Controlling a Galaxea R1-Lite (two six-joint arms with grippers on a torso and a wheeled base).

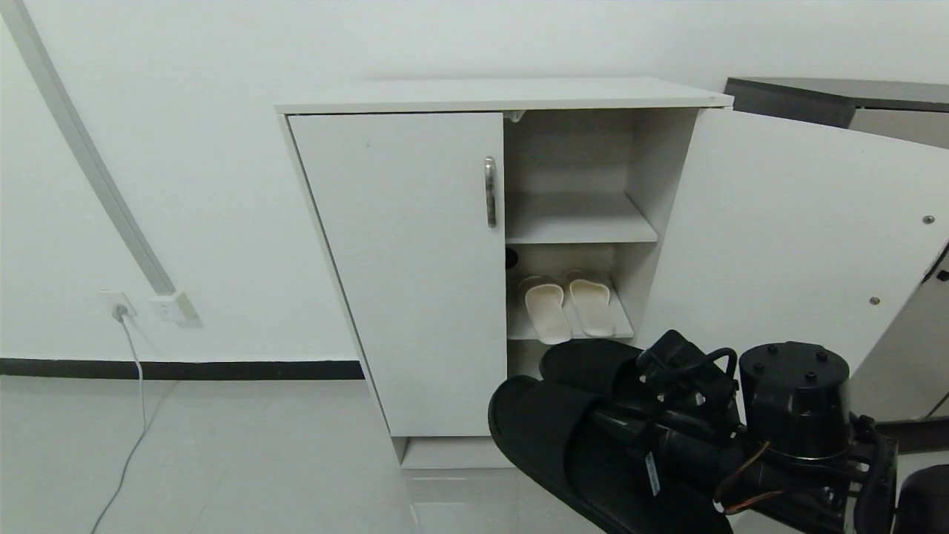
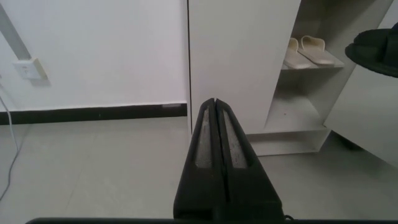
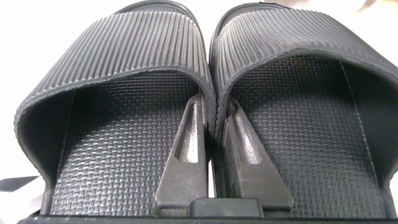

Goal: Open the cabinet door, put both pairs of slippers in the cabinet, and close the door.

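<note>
The white cabinet (image 1: 497, 96) stands against the wall with its left door (image 1: 400, 267) closed and its right door (image 1: 786, 237) swung wide open. A white pair of slippers (image 1: 567, 305) lies on the middle shelf, toes pointing inward; the left wrist view also shows the white pair (image 2: 309, 51). My right gripper (image 3: 213, 109) is shut on the black pair of slippers (image 3: 143, 56), pinching their two inner side walls together. That black pair (image 1: 563, 437) hangs low in front of the open compartment. My left gripper (image 2: 214, 102) is shut on nothing, held above the floor left of the cabinet (image 2: 236, 62).
The top shelf (image 1: 578, 222) and the bottom shelf (image 2: 295, 115) are bare. A wall socket (image 1: 176, 306) with a hanging cable (image 1: 133, 415) sits low on the left wall. A dark grey unit (image 1: 838, 100) stands behind the open door. Open floor (image 1: 222, 460) lies to the left.
</note>
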